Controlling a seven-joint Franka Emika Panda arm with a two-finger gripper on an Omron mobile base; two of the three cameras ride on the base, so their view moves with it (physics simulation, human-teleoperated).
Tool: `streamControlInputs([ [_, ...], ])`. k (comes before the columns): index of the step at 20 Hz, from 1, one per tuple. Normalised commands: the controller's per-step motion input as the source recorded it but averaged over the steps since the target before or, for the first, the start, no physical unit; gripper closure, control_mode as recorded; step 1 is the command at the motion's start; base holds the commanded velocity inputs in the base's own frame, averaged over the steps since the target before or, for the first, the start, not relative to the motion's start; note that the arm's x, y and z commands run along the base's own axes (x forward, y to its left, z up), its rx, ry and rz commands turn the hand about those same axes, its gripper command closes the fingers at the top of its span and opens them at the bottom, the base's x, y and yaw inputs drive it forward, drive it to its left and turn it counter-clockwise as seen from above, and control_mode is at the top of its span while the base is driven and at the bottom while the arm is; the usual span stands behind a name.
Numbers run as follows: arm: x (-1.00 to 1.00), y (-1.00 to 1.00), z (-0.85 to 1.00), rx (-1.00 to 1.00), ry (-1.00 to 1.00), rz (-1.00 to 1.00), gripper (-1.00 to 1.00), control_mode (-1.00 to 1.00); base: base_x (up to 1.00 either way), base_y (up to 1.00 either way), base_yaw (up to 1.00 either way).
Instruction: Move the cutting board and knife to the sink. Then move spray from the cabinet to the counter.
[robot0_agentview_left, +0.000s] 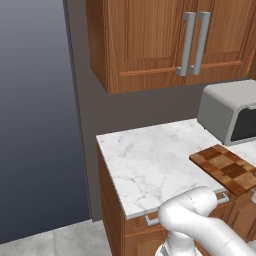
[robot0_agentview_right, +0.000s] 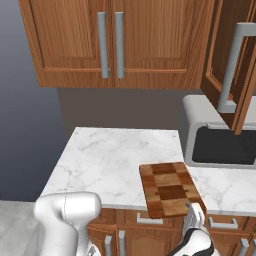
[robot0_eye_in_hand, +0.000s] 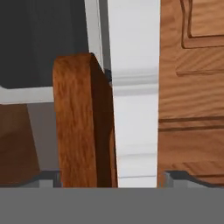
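Plainly, checkered brown cutting board (robot0_agentview_right: 170, 188).

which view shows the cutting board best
The right base view: the whole cutting board lies flat at the counter's front edge, checker pattern clear. The left base view cuts the board off at its right edge. The hand view shows just a close wooden end of it.
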Motion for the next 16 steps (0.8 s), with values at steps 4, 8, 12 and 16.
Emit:
streamControlInputs([
  [4,0.05,0.00,0.00,0.00,0.00,0.00,1.00,-1.00,0.00,0.00,0.00],
  [8,-0.40,-0.18,0.01,0.00,-0.05,-0.04,1.00,-1.00,0.00,0.00,0.00],
  [12,-0.52,-0.20,0.21,0.00,-0.12,-0.05,1.00,-1.00,0.00,0.00,0.00],
  [16,-0.40,-0.03,0.61,0.00,-0.06,-0.02,1.00,-1.00,0.00,0.00,0.00],
])
